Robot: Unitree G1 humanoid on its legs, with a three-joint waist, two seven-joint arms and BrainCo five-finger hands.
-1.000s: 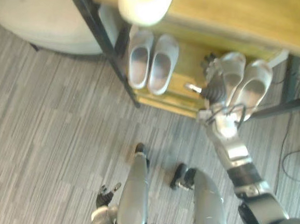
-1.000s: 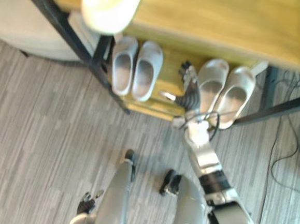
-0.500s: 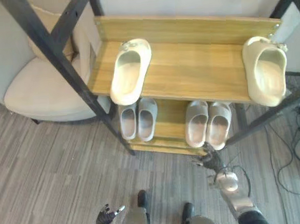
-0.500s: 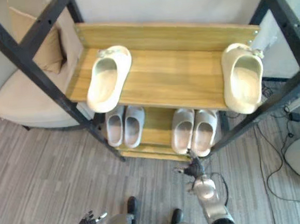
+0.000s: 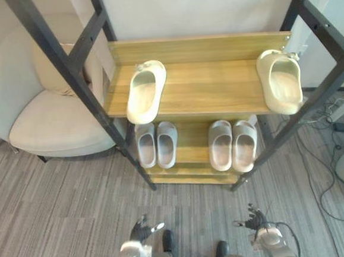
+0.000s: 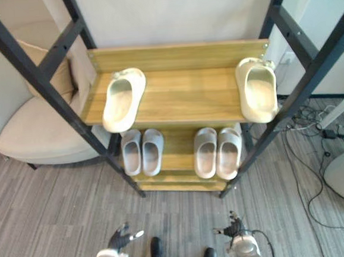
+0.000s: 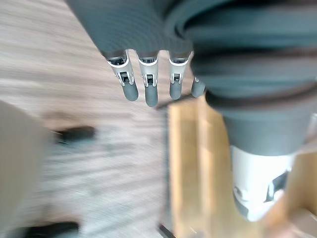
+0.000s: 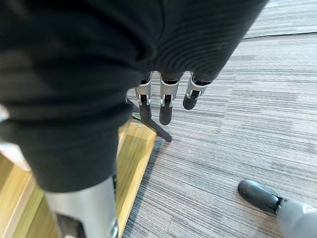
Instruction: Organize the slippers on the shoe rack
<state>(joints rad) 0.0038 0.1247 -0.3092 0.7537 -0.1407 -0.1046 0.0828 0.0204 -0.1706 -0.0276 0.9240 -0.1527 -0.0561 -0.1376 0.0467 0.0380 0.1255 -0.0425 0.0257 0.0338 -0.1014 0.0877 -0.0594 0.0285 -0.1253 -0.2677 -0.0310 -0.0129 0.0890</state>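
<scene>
- An armchair (image 5: 51,114), pale beige with one cushion (image 5: 51,69) against its back, stands on the grey striped carpet (image 5: 59,215) just left of the rack.
- The left hand (image 5: 141,231) hangs low over the carpet in front of the rack. Its fingers (image 7: 148,89) are straight, slightly spread, and hold nothing.
- The shoe rack (image 5: 216,83) has a black metal frame and wooden shelves. Two shelves carry slippers, six in all: two cream and four grey.
- On the upper shelf, the left cream slipper (image 5: 145,92) lies alone at the left end, slightly angled.
- On the lower shelf (image 5: 191,145), the left grey pair (image 5: 156,144) sits side by side, the two slippers touching.
- The right grey pair (image 5: 233,146) lies on the same lower shelf, also side by side, apart from the first pair.
- The right cream slipper (image 5: 281,81) lies alone at the right end of the upper shelf, well apart from its match.
- The right hand (image 5: 255,221) hangs low before the rack's right front leg. Its fingers (image 8: 166,106) are straight, close together and empty.
</scene>
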